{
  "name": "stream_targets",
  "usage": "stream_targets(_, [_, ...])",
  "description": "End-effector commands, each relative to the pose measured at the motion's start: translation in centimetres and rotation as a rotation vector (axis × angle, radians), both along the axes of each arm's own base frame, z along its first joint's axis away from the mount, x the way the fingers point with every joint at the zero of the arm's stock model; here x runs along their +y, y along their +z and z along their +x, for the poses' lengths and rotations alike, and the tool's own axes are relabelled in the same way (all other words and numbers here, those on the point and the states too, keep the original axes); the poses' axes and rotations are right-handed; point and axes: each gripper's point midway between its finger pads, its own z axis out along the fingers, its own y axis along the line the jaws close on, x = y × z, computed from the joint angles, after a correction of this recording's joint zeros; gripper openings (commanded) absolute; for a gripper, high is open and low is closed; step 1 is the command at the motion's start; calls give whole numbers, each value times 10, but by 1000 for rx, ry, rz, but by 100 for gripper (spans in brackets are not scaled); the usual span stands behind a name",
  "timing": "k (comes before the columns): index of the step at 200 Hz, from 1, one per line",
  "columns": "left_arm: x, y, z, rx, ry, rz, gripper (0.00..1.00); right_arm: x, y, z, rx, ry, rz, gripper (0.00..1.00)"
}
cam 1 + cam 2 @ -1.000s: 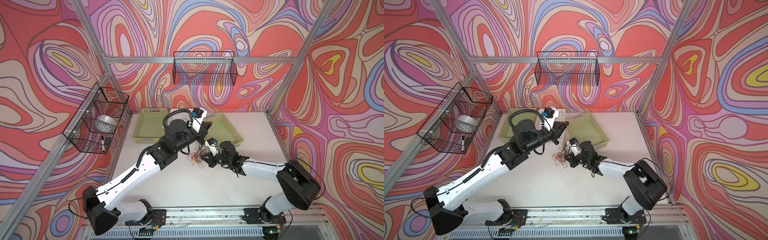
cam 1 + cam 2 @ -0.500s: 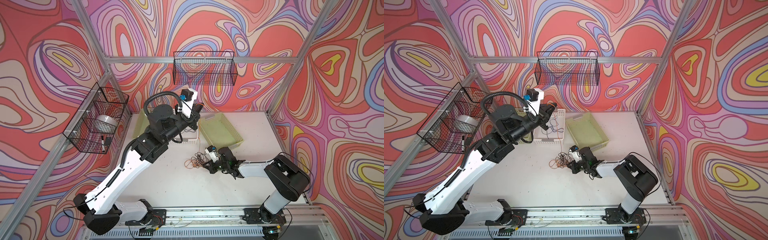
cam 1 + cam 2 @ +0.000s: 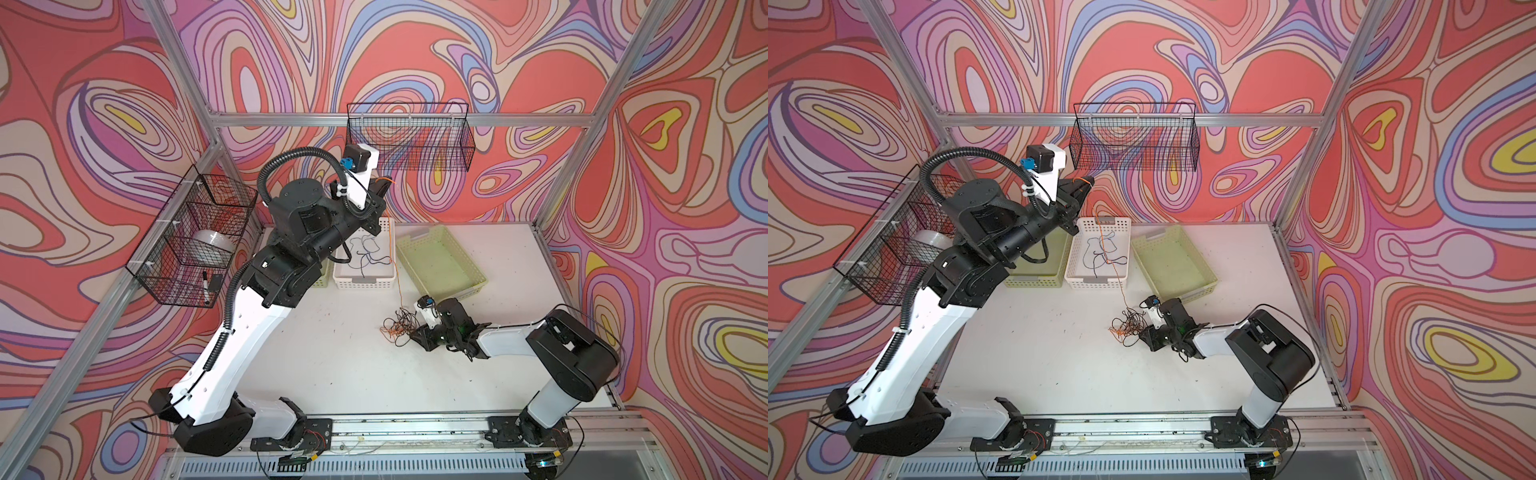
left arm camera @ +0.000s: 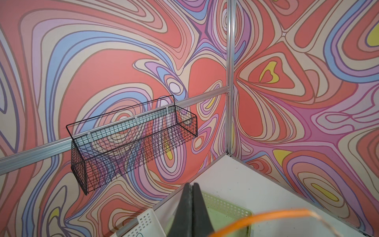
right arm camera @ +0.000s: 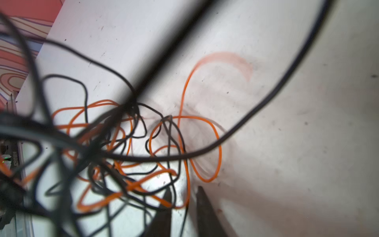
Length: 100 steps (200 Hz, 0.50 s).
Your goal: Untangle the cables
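Dark cables (image 3: 365,253) in white basket (image 3: 363,284), left pincer (image 4: 191,185) clamping orange cable (image 4: 266,215), right pincer (image 5: 184,188) apart.

Cables (image 3: 398,327) orange and black; walls (image 3: 415,54) swirled red-lilac-blue; tray (image 3: 440,257) pale green; basket (image 3: 365,283) white; table (image 3: 332,365) white.

Both top views look steeply down on the whole table (image 3: 332,365).
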Motion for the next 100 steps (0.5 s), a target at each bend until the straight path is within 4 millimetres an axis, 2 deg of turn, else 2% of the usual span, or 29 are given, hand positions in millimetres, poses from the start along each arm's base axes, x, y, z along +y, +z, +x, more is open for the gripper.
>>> stream_targets(1, [-8,-1,-9,14,-75,-1,0,-1,42,4,-153,14,26,43])
stream_targets(22, [-14,-9,-11,40,-110,-7,0,-4,87,7,-294,16,66,54])
stream_targets(49, [-15,-13,-12,51,-122,-15,0,-2,134,13,-438,29,95,59])
stream_targets(84, [-17,-14,-15,59,-138,-19,0,23,183,25,-510,92,182,61])
stream_targets(100, [-16,-14,-15,61,-136,-18,0,36,193,28,-512,127,235,61])
